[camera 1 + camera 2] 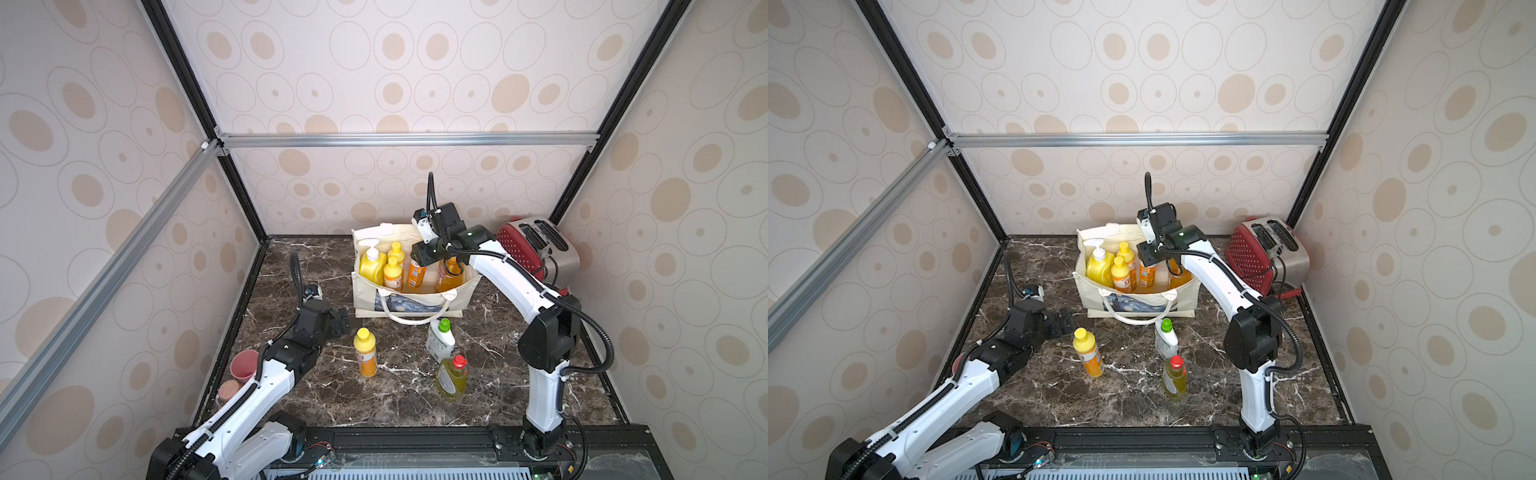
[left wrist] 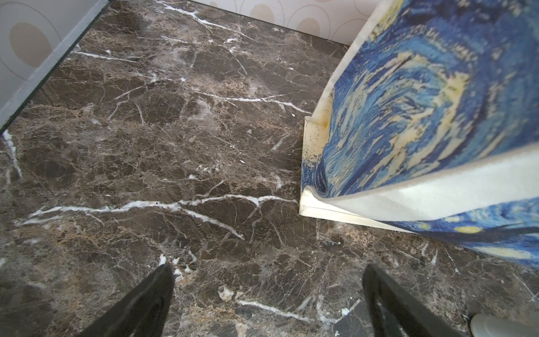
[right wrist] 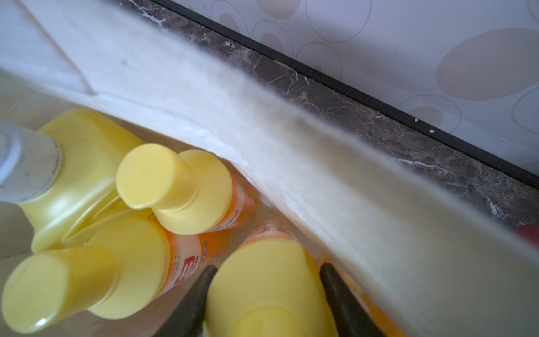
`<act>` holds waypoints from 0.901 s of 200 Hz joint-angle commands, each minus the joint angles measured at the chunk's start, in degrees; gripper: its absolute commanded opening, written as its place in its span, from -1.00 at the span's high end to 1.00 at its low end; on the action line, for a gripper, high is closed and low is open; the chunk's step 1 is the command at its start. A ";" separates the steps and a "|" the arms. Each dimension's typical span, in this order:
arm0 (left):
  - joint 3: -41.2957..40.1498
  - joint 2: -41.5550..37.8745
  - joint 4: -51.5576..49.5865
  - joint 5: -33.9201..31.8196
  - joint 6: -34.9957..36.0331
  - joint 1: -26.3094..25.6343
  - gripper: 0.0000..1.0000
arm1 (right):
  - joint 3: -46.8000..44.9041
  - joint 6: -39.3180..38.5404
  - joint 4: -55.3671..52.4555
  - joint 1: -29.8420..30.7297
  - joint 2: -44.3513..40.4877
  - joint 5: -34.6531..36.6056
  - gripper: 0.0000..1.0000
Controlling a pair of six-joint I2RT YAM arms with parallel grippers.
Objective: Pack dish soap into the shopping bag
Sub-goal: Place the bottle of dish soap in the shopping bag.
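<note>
While your right jaws pinch a small bottle (image 3: 271, 291) upright inside the bag (image 1: 363, 291) — likely so it stands with the others (image 1: 372, 266) — your left jaws hang spread, empty, beside the bag.

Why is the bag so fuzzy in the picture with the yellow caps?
In the right wrist view the cream canvas tote bag sits very near the lens, so it blurs; the small orange bottle's yellow cap is sharper. In both top views it looks clearer.

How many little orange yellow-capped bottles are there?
4 orange bottles: two stand in the shopping bag, a third there held by the right end effector, one on the table. Others may be hidden.
</note>
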 commanded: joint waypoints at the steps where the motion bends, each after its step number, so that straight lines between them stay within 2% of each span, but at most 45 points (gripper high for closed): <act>1: 2.07 -0.31 0.29 -0.16 0.50 0.07 -0.99 | 3.20 1.42 8.47 -0.14 -2.16 0.70 0.30; 75: 2.08 -0.14 0.37 -0.06 0.59 0.09 -0.99 | 3.88 2.74 12.96 -0.05 1.77 0.79 0.30; 126: 1.93 -0.14 0.52 0.12 0.62 0.10 -0.99 | 0.42 3.23 15.15 0.50 2.63 0.31 0.28; 180: 1.95 -0.18 0.59 0.12 0.68 0.03 -0.99 | -2.56 4.04 16.22 1.70 2.74 -0.44 0.05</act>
